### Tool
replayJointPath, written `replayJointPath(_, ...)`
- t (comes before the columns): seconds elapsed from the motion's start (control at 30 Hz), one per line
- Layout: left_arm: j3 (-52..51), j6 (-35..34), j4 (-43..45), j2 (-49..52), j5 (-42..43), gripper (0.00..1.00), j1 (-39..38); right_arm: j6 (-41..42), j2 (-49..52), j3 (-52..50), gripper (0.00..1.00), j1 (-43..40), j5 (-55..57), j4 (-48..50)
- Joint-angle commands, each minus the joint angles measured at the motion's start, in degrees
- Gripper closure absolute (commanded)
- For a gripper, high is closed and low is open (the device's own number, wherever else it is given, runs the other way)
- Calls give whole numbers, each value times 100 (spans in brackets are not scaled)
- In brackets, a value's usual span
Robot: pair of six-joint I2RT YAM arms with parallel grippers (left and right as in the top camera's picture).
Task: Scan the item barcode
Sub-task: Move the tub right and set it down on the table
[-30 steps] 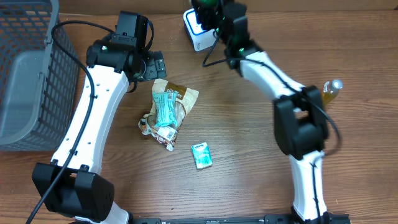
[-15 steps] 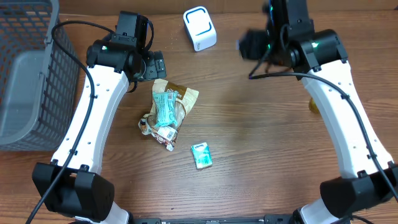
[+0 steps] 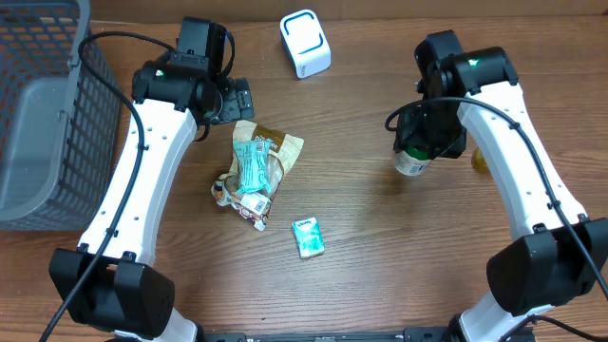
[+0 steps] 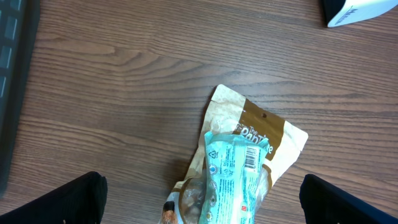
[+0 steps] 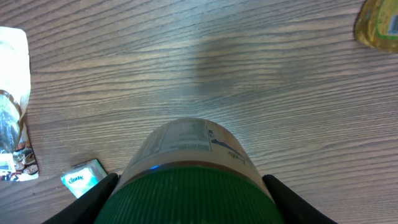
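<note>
I had right gripper (image 5: 193, 200) pinching green-lidded round jar (image 5: 186, 144) by the lid, label free for white box scanner (image 3: 305, 43); left gripper (image 4: 205, 199) spread.

I count two robot arms, a left arm (image 3: 142, 171) and a right arm (image 3: 518, 180). There is one each of a wire basket (image 3: 38, 57), a white scanner box (image 3: 305, 43), a green-lidded jar (image 3: 413, 161), a small teal tissue pack (image 3: 307, 237) and a yellowish bottle (image 3: 481, 160). Heaped on the counter (image 3: 380, 266) are two packets: one brown pouch (image 3: 283, 147), one teal packet (image 3: 252, 166).
</note>
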Motion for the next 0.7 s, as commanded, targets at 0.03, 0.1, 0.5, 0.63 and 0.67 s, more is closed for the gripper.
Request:
replayJointPath(0.03,96,87,2,-68,-55,0,-28,20,-90,-20,95,-57,50,15)
replayJointPath(0.1,96,87,2,-68,-55,0,-28,20,-90,-20,95,-57,50,15)
replayJointPath(0.5,96,87,2,-68,-55,0,-28,22,-90,-216,90,-59,223,-236)
replayJointPath(0.63,96,87,2,-68,-55,0,-28,22,-90,-498,90,-63,243,-195)
replayJointPath(0.67,96,87,2,-68,-55,0,-28,22,-90,-581,90,-72,243,-157)
